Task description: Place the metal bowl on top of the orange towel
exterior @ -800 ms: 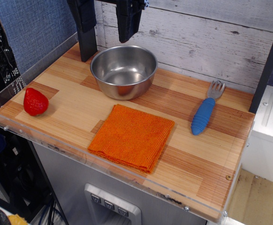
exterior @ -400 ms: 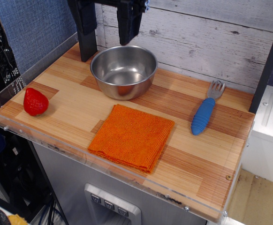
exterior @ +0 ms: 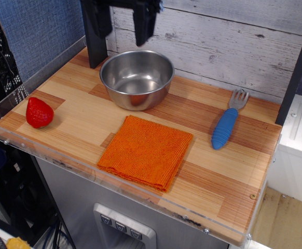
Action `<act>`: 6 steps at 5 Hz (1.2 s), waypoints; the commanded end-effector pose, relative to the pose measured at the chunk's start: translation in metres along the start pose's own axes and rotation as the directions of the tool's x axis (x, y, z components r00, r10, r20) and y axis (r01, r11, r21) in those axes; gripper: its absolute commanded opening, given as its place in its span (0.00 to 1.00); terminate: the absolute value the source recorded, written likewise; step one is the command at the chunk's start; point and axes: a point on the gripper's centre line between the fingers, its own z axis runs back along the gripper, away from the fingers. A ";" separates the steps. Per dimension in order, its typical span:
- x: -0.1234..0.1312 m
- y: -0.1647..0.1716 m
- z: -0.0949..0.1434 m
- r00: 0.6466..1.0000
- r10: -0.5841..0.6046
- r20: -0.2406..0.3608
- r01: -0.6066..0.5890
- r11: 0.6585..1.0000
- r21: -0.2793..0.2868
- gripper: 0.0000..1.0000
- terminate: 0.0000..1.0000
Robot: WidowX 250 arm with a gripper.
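Directly below tool: metal bowl.

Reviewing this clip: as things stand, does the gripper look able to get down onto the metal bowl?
Probably yes. The gripper hangs open above the back of the metal bowl, with nothing between them. The bowl is empty, and the strawberry, orange towel and fork all lie apart from it.

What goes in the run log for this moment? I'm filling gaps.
gripper open above bowl | metal bowl on table, ungrasped | orange towel bare
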 end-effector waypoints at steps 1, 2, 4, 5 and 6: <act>0.038 0.010 -0.032 0.999 -0.012 0.041 0.012 1.000 0.017 1.00 0.00; 0.047 0.005 -0.055 1.000 -0.023 0.018 0.022 0.998 0.061 1.00 0.00; 0.053 -0.016 -0.071 0.998 0.016 0.062 -0.018 0.999 0.027 1.00 0.00; 0.057 -0.021 -0.080 0.998 0.018 0.065 -0.019 1.000 0.008 1.00 0.00; 0.053 -0.014 -0.100 0.999 0.043 0.013 -0.043 0.999 0.008 1.00 0.00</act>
